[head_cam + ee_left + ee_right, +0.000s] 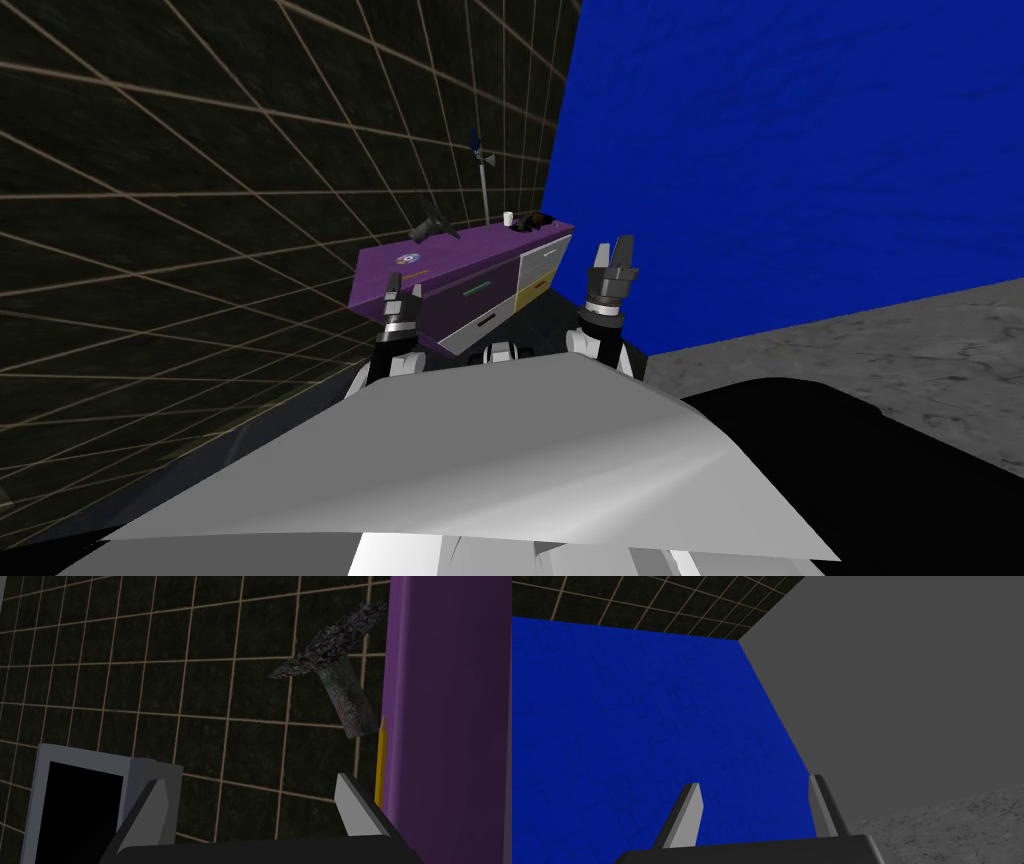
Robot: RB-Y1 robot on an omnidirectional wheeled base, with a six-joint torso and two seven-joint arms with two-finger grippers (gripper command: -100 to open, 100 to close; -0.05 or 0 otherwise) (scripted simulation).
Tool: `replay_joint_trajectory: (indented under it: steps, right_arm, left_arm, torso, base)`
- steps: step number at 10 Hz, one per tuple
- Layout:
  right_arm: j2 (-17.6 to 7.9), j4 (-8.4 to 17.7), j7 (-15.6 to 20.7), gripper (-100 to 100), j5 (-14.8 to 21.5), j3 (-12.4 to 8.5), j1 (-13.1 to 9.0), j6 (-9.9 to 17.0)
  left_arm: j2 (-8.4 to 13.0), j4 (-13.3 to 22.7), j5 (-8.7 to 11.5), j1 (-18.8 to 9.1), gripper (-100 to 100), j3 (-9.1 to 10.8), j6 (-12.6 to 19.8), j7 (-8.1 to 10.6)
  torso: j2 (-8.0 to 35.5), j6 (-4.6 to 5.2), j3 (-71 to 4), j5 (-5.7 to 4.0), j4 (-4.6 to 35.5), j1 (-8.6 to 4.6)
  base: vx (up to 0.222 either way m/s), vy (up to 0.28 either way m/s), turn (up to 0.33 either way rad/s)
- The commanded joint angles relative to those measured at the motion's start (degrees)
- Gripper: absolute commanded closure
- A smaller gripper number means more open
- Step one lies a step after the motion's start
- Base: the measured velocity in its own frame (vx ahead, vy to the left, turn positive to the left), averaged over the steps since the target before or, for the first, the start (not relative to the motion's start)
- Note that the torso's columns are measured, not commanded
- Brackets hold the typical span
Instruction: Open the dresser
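Note:
The dresser has a purple top and sides, with white, purple and yellow drawer fronts bearing dark and green bar handles. It stands against the dark tiled wall, just ahead of me. My left gripper is raised in front of the dresser's near left end, open, with nothing between its fingers. In the left wrist view the left gripper points past the purple side of the dresser. My right gripper is raised beside the dresser's right end, open and empty. The right gripper faces the blue wall.
On the dresser top lie a dark mottled object, a white cup, a thin upright stand and a dark item. A blue wall stands right, grey floor below it. A grey box with a black face sits near the left gripper.

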Motion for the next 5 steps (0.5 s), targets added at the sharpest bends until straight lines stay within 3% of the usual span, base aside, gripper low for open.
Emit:
replay_joint_trajectory:
  steps: [1,5]
  right_arm:
    - [0.0,0.0,0.0,0,0.0,0.0,0.0,0.0]
    - [0.0,0.0,0.0,0,0.0,0.0,0.0,0.0]
  left_arm:
    - [-0.19,3.13,1.29,-0.54,-100,1.28,1.79,0.38]
    - [-0.34,7.82,3.48,-1.22,-100,3.48,4.83,1.08]
  torso:
    - [0.01,0.0,0.01,0.01,0.01,0.02]
    - [-0.11,0.0,-0.06,0.0,-0.02,-0.01]
  base:
    - [0.064,-0.142,0.075]
    - [0.081,-0.163,0.09]
